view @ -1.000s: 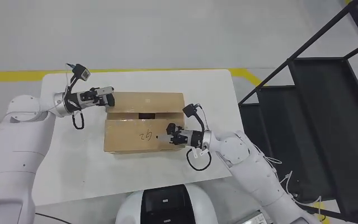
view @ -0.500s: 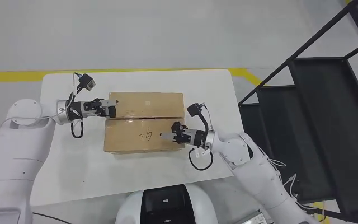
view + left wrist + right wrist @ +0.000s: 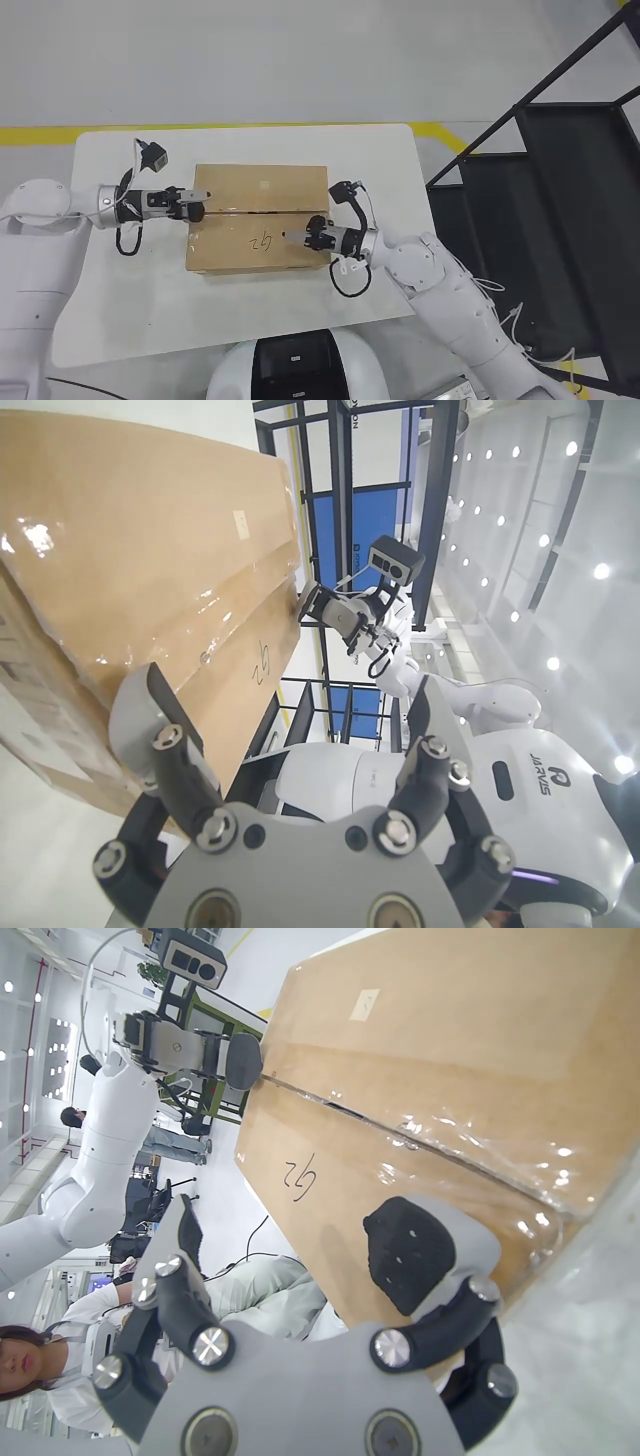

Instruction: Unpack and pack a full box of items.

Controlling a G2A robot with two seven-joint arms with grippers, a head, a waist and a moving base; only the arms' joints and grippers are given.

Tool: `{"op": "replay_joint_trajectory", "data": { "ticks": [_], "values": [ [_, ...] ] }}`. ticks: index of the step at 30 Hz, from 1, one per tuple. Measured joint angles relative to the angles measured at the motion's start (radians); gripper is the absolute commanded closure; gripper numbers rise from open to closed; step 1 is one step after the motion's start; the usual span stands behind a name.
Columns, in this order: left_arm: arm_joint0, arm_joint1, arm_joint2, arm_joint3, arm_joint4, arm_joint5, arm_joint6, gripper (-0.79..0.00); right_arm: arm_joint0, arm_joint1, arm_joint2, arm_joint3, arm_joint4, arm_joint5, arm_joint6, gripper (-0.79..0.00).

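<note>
A closed brown cardboard box [image 3: 258, 215] sits in the middle of the white table [image 3: 120, 300], its two long top flaps folded down to meet along a centre seam. The left gripper [image 3: 200, 195] is at one end of that seam with its fingers spread and nothing between them. The left wrist view shows one finger against the box's upper corner and the other out in free air. The right gripper [image 3: 295, 238] is at the opposite end, also spread and empty. Its black padded finger [image 3: 410, 1253] lies over the near flap beside the handwritten mark [image 3: 262, 241], and the other finger hangs off the box's side. With the flaps down, the box has just been folded shut, closing the dark gap that showed between them earlier. No items lie out on the table, so they are probably inside. The contents are hidden under the flaps. Crinkled clear tape [image 3: 450, 1143] glints along the seam, but it is hard to make out whether it holds the flaps together. Whether either pad actually presses on the cardboard cannot be told.
</note>
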Motion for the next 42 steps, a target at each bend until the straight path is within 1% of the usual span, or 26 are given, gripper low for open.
{"op": "replay_joint_trajectory", "data": {
  "ticks": [7,10,15,19,22,25,30,39,42],
  "values": [
    [0.011,0.008,0.003,-0.032,0.074,-0.002,0.059,-0.785,-0.011,0.004,0.014,-0.014,-0.001,-0.001,-0.01,-0.785],
    [0.015,0.008,0.007,-0.042,0.069,0.005,0.067,-0.785,-0.027,0.008,0.033,-0.035,-0.004,-0.007,-0.027,-0.785],
    [0.016,0.009,0.009,-0.054,0.06,-0.002,0.064,-0.785,-0.086,0.021,0.109,-0.072,-0.017,-0.001,-0.084,-0.785],
    [0.016,0.009,0.009,-0.054,0.061,-0.002,0.065,-0.785,-0.137,0.031,0.179,-0.069,-0.005,0.015,-0.121,-0.785],
    [0.016,0.009,0.009,-0.054,0.061,-0.002,0.065,-0.785,-0.168,0.035,0.208,-0.061,0.017,0.02,-0.127,-0.785],
    [0.016,0.009,0.009,-0.054,0.061,-0.002,0.065,-0.785,-0.182,0.035,0.208,-0.038,0.056,0.016,-0.107,-0.785],
    [0.016,0.009,0.009,-0.054,0.061,-0.002,0.065,-0.785,-0.152,0.027,0.162,0.037,0.138,0.002,-0.065,-0.785],
    [0.016,0.009,0.009,-0.054,0.061,-0.002,0.065,-0.785,-0.034,0.004,0.081,0.225,0.275,-0.036,-0.04,-0.785],
    [0.016,0.009,0.009,-0.054,0.061,-0.002,0.065,-0.785,0.005,-0.005,0.061,0.287,0.33,-0.064,-0.039,-0.785]
  ]
}}
